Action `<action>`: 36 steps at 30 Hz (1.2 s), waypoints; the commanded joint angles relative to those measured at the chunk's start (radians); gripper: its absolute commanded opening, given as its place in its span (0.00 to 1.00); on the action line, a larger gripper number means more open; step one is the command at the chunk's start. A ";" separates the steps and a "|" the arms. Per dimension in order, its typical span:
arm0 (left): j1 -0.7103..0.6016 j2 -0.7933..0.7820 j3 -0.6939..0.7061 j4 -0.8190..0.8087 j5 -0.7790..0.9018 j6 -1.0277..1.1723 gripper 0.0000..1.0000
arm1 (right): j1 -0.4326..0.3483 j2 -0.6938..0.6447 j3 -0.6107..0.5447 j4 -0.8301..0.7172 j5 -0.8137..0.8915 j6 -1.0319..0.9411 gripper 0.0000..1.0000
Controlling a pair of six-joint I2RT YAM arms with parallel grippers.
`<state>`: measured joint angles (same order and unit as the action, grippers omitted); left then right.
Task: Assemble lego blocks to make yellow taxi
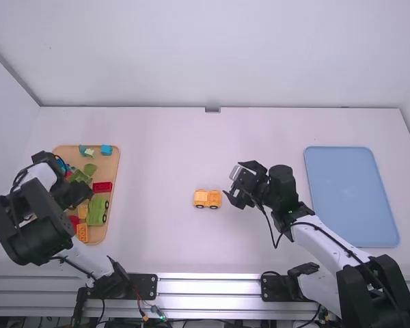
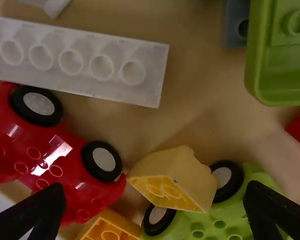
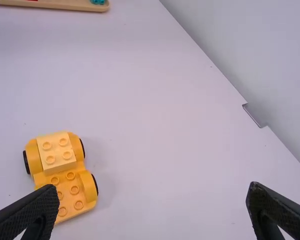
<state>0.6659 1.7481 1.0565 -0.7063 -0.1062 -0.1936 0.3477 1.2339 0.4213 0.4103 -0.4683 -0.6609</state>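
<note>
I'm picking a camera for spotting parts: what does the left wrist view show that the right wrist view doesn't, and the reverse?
Left wrist, against right: the white brick, red wheeled piece, green wheeled piece and open left end effector.
Right wrist, against left: the yellow car, metal bracket and open right end effector.
Both: the tan tray, close up in the left, an edge in the right.

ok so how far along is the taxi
It looks partly built: a yellow block already sits on one end of the yellow wheeled base. Nothing is in hand; the left gripper is open over the parts tray, the right gripper open near the base. Probably left: more yellow on the base's bare studs, perhaps the loose yellow piece in the tray.
</note>
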 commanded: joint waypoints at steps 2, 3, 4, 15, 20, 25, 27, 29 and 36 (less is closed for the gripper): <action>0.002 -0.003 0.009 0.004 0.019 0.151 0.61 | -0.001 -0.010 -0.002 0.005 -0.003 0.006 0.99; 0.002 -0.003 0.010 0.004 0.028 0.169 0.59 | -0.001 -0.010 -0.002 0.006 -0.002 0.006 0.99; 0.002 -0.003 0.009 0.003 0.042 0.169 0.63 | -0.001 -0.010 -0.002 0.009 -0.003 0.006 0.99; 0.002 -0.003 -0.026 0.006 0.043 0.228 0.60 | -0.001 -0.010 -0.002 0.013 -0.005 0.006 0.99; 0.001 -0.003 -0.048 0.014 0.037 0.228 0.70 | -0.001 -0.010 -0.002 0.027 -0.006 0.007 0.99; 0.001 -0.003 -0.083 0.066 0.042 0.296 0.66 | -0.001 -0.010 -0.002 0.027 -0.006 0.007 0.99; 0.002 -0.003 -0.098 0.075 0.041 0.322 0.65 | -0.001 -0.010 -0.002 0.027 -0.005 0.007 0.99; 0.002 -0.003 -0.110 0.087 0.035 0.318 0.63 | -0.001 -0.010 -0.002 0.027 -0.005 0.007 0.99; 0.002 -0.003 -0.117 0.105 0.037 0.323 0.58 | -0.001 -0.010 -0.002 0.027 -0.006 0.010 0.99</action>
<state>0.6697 1.7481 0.9600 -0.5941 -0.0982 0.1074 0.3477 1.2339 0.4213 0.4339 -0.4690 -0.6605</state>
